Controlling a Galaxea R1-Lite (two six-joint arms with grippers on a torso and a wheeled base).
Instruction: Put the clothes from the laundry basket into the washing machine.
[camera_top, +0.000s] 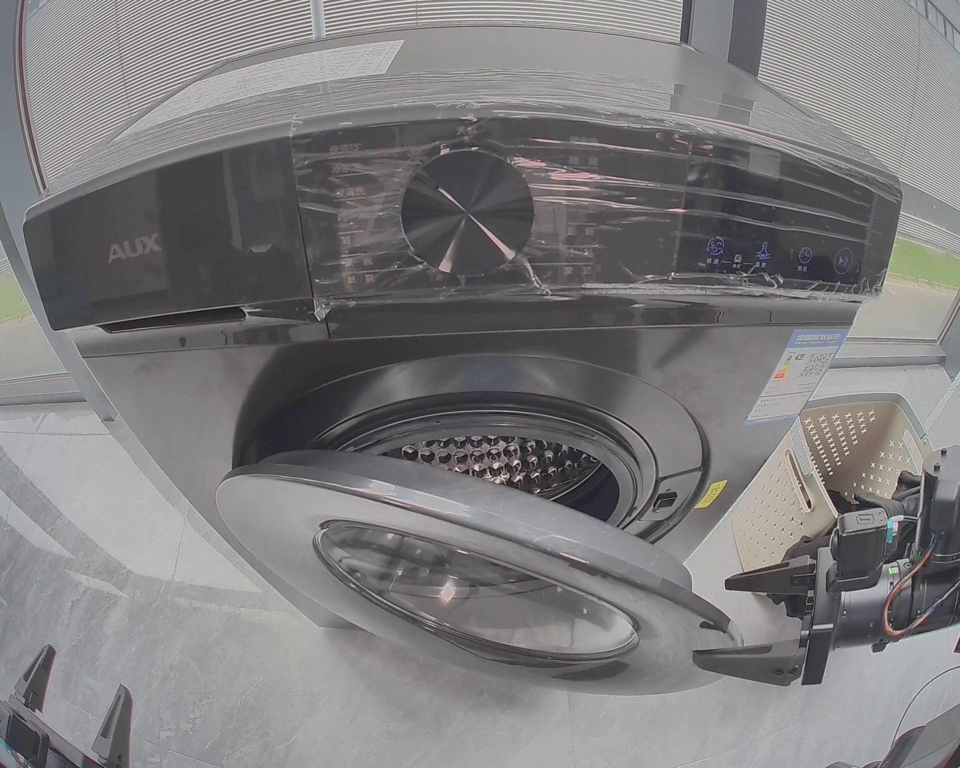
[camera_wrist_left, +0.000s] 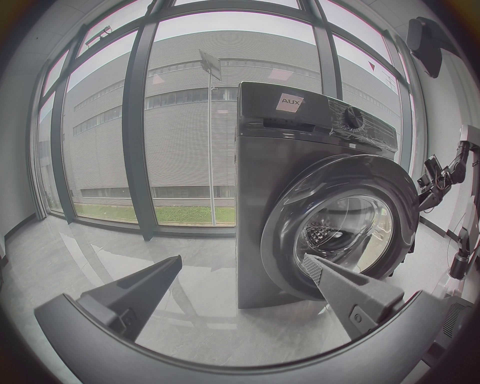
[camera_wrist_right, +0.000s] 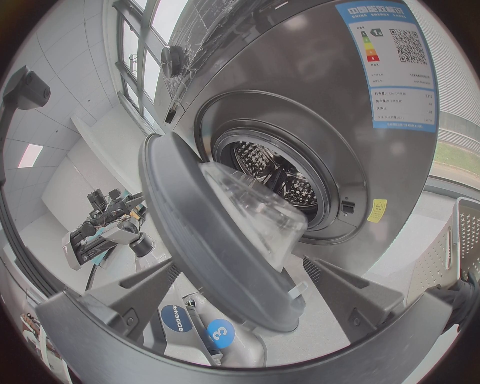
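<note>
The grey washing machine (camera_top: 450, 250) stands in front of me with its round door (camera_top: 470, 560) swung partly open and the perforated drum (camera_top: 500, 460) showing behind it. My right gripper (camera_top: 715, 620) is open at the door's free edge, one finger on each side of the rim; the right wrist view has the door (camera_wrist_right: 210, 235) between the same fingers (camera_wrist_right: 350, 295). A beige perforated laundry basket (camera_top: 800, 480) stands to the right of the machine, with something dark (camera_wrist_right: 462, 297) at its edge. My left gripper (camera_top: 75, 700) hangs low on the left, open and holding nothing.
Pale tiled floor (camera_top: 150, 560) spreads to the left of the machine and under the door. Tall windows (camera_wrist_left: 175, 125) stand behind the machine. The basket (camera_wrist_right: 440, 255) sits close against the machine's right side, behind my right arm.
</note>
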